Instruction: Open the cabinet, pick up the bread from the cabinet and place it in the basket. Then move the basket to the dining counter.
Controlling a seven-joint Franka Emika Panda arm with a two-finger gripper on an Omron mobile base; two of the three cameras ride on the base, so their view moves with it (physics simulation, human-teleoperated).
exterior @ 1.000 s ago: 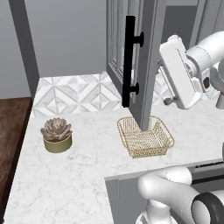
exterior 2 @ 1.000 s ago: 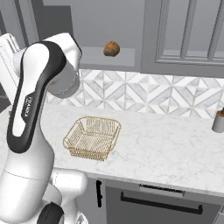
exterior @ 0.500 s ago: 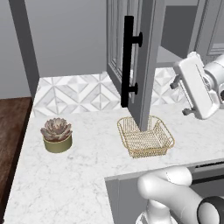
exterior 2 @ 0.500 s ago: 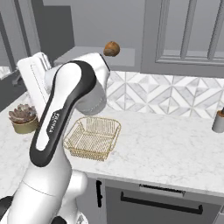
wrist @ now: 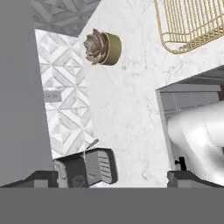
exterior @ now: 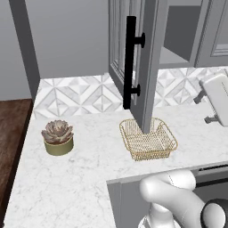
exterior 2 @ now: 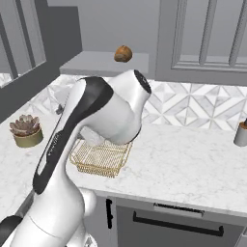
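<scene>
cabinet [exterior: 147, 67] door swung out, handle [exterior: 130, 62] upright | gripper [wrist: 113, 175] spread, empty

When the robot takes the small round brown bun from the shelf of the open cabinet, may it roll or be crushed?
The small round golden-brown bun sits alone on the flat grey cabinet shelf; being rounded, it could probably roll if nudged sideways. It looks small, so likely light. Bread is usually soft, so a hard squeeze may dent it.
</scene>
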